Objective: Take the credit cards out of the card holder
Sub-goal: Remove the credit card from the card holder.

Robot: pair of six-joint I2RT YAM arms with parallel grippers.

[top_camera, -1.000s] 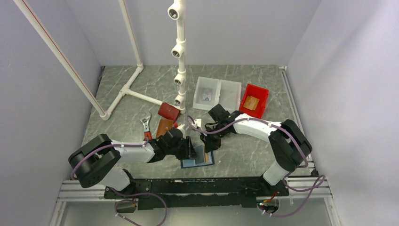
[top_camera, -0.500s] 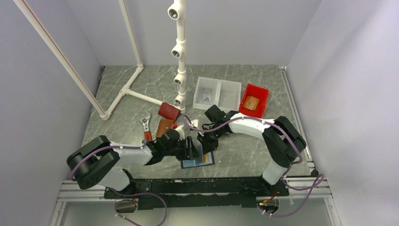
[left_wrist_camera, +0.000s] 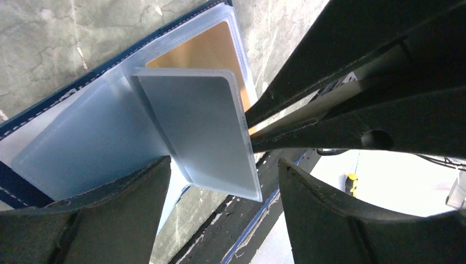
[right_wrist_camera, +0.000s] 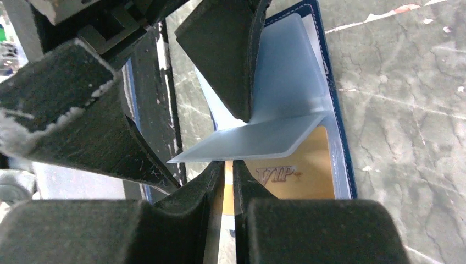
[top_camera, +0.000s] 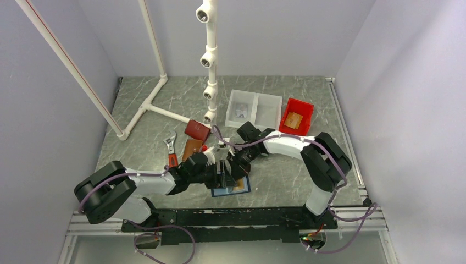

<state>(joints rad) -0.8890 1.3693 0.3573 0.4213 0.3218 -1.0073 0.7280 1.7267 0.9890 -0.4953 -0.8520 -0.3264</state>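
Note:
The card holder (top_camera: pixel 229 191) lies open near the table's front edge, navy rim, light blue inside, with clear sleeves (left_wrist_camera: pixel 82 137). An orange "VIP" credit card (right_wrist_camera: pixel 299 168) sits in its sleeve and also shows in the left wrist view (left_wrist_camera: pixel 206 52). One empty clear sleeve leaf (left_wrist_camera: pixel 198 126) stands up from the spine. My left gripper (top_camera: pixel 223 175) is open, its jaws either side of that leaf (right_wrist_camera: pixel 258 140), one finger (left_wrist_camera: pixel 82 220) resting on the holder. My right gripper (right_wrist_camera: pixel 229 165) is shut to a narrow slit, tips down at the orange card's near edge; whether it touches the card is unclear.
A brown wallet (top_camera: pixel 192 148), a dark red wallet (top_camera: pixel 197 129) and a wrench (top_camera: pixel 171 147) lie behind the left arm. A white two-part tray (top_camera: pixel 269 110) holds a pictured card (top_camera: pixel 240 111). A red bin (top_camera: pixel 301 110) holds a tan card (top_camera: pixel 294 120). A PVC pipe frame (top_camera: pixel 209 60) stands behind.
My right gripper has moved slightly left over the open holder, close against the left gripper. The left arm has shifted only slightly.

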